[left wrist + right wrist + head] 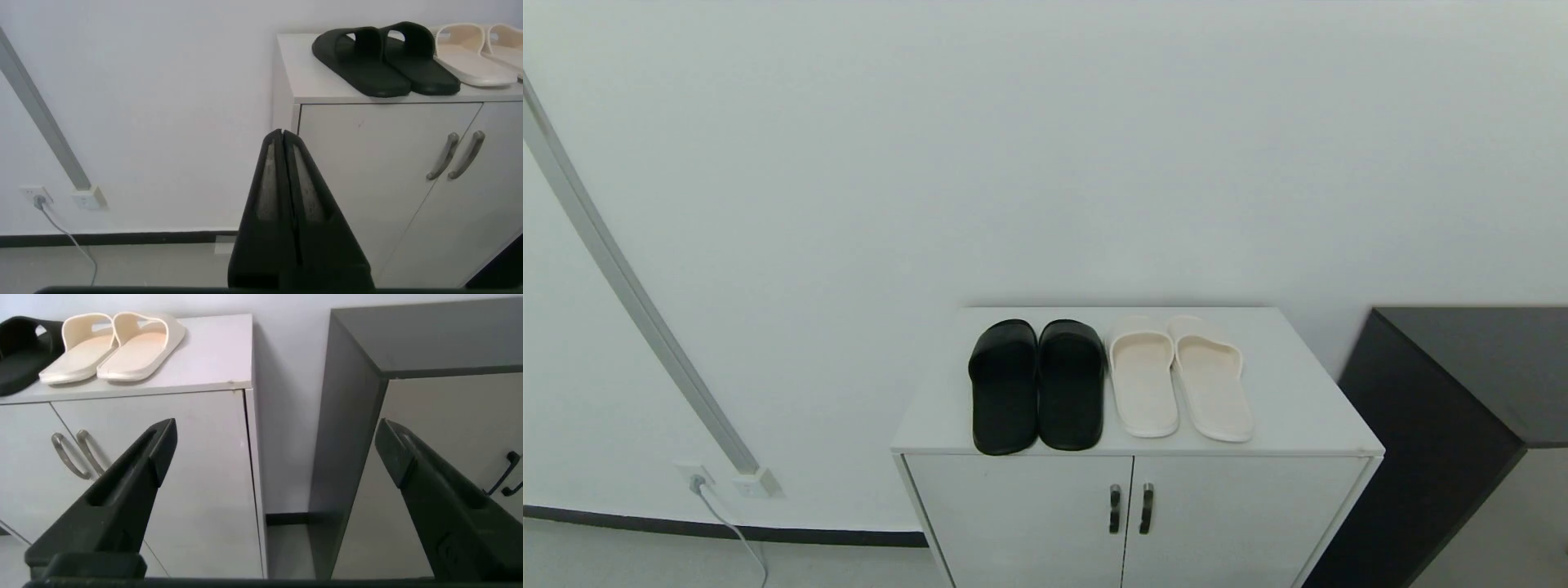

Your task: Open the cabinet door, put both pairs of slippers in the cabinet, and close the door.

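With door-opening not yet begun, the black rubber slippers (1037, 384) and cream moulded slippers (1180, 376) lay atop the shut white cabinet (1013, 523), the left gripper (283, 143) pinched closed and the right gripper (275, 429) spread wide, so grasping a dark door handle (1147, 507) seemed next.

White wall (1045, 163); grey conduit (621, 278) slanting to socket (757, 483); black cabinet (1445, 425) right.

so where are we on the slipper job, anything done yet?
Nothing done: cabinet doors shut, handles untouched. Black slippers and cream slippers sit on the cabinet top. In hand: nothing; left hand shut and empty, right hand open, both off the cabinet. Left: open door, load both pairs, close.
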